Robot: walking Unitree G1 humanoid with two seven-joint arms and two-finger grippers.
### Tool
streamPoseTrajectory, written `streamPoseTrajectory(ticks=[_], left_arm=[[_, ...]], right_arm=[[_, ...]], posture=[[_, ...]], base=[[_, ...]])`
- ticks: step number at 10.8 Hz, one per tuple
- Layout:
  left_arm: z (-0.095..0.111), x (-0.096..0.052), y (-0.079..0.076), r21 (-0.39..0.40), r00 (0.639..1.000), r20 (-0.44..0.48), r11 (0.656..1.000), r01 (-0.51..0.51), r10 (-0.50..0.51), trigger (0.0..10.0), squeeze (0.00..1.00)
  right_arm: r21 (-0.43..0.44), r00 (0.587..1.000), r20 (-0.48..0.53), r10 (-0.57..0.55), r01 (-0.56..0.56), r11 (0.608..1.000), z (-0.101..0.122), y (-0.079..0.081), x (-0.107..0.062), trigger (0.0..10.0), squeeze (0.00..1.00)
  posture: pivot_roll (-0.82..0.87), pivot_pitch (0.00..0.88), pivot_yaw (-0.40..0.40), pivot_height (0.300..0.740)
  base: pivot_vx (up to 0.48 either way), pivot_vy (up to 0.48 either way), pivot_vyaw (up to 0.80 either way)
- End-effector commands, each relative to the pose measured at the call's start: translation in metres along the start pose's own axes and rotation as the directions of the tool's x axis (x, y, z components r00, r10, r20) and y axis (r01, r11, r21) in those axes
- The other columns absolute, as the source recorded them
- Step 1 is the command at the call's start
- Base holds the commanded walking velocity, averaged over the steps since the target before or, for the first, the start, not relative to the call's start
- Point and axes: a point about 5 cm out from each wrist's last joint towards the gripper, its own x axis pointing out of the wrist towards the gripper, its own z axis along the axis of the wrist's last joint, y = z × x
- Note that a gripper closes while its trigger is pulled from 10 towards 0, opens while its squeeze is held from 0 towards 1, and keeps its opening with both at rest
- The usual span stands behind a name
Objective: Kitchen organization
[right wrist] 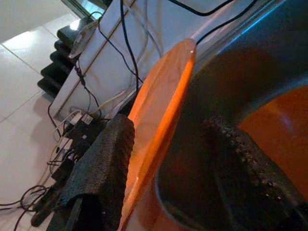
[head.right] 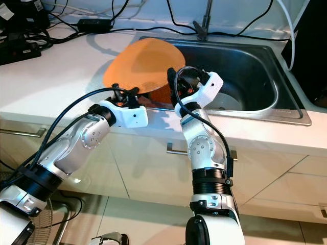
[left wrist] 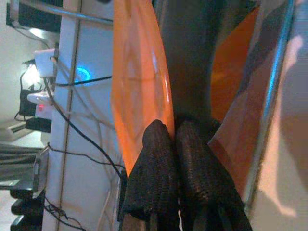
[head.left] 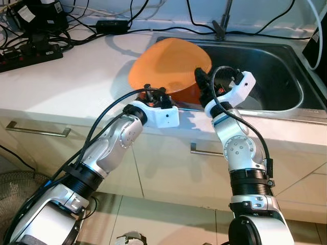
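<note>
You've got the orange plate (head.left: 168,64) tilted up over the sink's (head.left: 276,76) left rim, at the table's (head.left: 61,81) front edge. Your left gripper (left wrist: 175,144) is clenched on the plate's near edge. Your right gripper (right wrist: 168,144) sits spread around the rim, one finger each side, not clamped. Cables and a power strip (head.left: 30,51) clutter the table's back left corner.

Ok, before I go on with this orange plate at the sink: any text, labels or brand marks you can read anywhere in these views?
None can be read.
The orange plate, the sink and the counter show no print.
The power strip and the black adapter at the back may carry marks, but they are too small and blurred to read.
</note>
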Motion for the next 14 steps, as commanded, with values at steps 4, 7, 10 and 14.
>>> streamPoseTrajectory(ticks=[4,7,10,14], left_arm=[[0.009,0.001,0.012,0.021,0.998,0.053,0.999,-0.04,0.039,10.0,0.0],[0.012,0.001,0.012,0.028,0.996,0.075,0.999,-0.042,0.04,10.0,0.0],[0.014,0.002,0.014,0.044,0.995,0.089,0.997,-0.057,0.053,10.0,0.0],[0.011,0.0,0.016,0.067,0.993,0.091,0.995,-0.077,0.071,10.0,0.71]], right_arm=[[0.063,0.999,-0.007,0.037,-0.036,0.997,-0.007,0.021,0.01,0.0,0.0],[0.039,0.998,-0.017,0.058,-0.057,0.998,-0.011,0.024,0.01,0.0,0.0],[0.034,0.997,-0.032,0.073,-0.072,0.997,-0.014,0.027,0.009,0.0,0.0],[0.02,0.994,-0.064,0.09,-0.089,0.996,-0.02,0.028,0.009,0.0,0.0]], posture=[[0.11,0.053,0.032,0.74],[0.11,0.056,0.032,0.74],[0.11,0.056,0.032,0.74],[0.11,0.058,0.031,0.74]], base=[[0.0,0.0,0.0],[0.0,0.0,0.0],[0.0,0.0,0.0],[0.0,0.0,0.0]])
